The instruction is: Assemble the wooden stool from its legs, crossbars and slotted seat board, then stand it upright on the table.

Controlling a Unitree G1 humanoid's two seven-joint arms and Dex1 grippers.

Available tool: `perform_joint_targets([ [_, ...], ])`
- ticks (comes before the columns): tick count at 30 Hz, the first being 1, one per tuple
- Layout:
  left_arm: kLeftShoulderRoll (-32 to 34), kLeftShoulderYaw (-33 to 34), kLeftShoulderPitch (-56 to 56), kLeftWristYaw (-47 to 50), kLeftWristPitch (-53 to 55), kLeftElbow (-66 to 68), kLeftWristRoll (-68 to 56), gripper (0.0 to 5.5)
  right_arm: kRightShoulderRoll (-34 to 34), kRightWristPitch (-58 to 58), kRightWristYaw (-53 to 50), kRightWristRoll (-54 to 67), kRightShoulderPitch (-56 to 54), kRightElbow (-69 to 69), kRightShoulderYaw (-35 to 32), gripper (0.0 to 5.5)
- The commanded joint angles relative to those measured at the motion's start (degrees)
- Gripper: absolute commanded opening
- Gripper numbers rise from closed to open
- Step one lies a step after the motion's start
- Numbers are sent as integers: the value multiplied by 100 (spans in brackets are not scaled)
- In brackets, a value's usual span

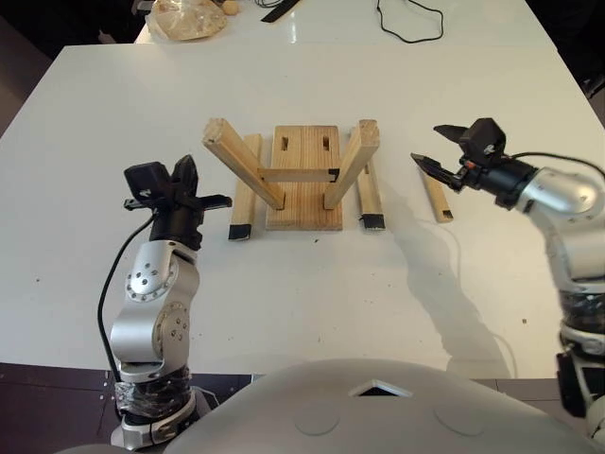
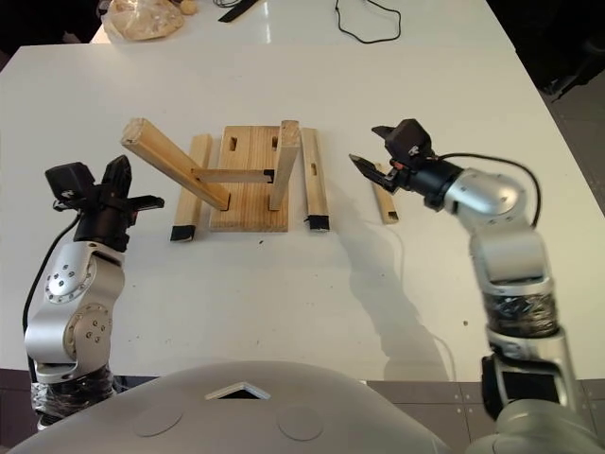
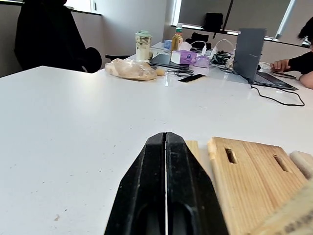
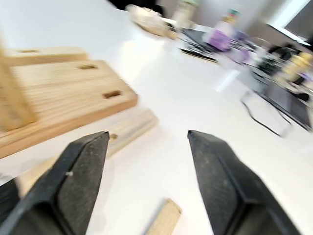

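Lying flat at the middle of the white desk (image 1: 113, 113), the slotted seat board (image 1: 302, 210) carries two tilted legs, the left tilted leg (image 1: 248, 168) and the right tilted leg (image 1: 350, 167), joined by a crossbar (image 1: 298, 175). Two more legs lie flat on the desk, touching or just beside the board's long sides: the left flat leg (image 1: 244, 208) and the right flat leg (image 1: 371, 199), each black-tipped at the near end. A loose crossbar (image 1: 437, 197) lies apart on the right. The right gripper (image 4: 146, 134) hangs above the loose crossbar's far end, spread wide and empty. The left gripper (image 3: 166, 139), pressed closed on nothing, sits near the left flat leg.
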Motion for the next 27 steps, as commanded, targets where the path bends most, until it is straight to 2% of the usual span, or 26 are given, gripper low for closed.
perform_joint_targets([
  [1, 100, -1307, -58, -26, 92, -654, 807, 0, 1977, 598, -2474, -959, 401, -1028, 638, 220],
  [10, -353, -1662, -226, 240, 53, -361, 1423, 0, 2195, 491, -2762, -1890, 477, -1621, 1658, 93],
  [16, -577, -1672, -485, 292, -177, 270, 1774, 0, 2433, 574, -2757, -1962, 328, -1262, 1807, 3],
  [18, -613, -1642, -552, 281, -275, 419, 1865, 0, 2423, 485, -2735, -2018, 240, -1096, 1822, 3],
  [22, -717, -1176, -386, 433, -303, 285, 1923, 0, 2315, 392, -2820, -2129, 231, -1003, 1484, 3],
  [24, -669, -901, 77, 473, -189, -125, 1987, 0, 2271, 475, -2860, -2064, 471, -1285, 1049, 3],
  [27, -752, -467, 450, 507, 20, -494, 1892, 0, 2802, 1016, -2982, -1497, 611, -1675, 240, 3],
])
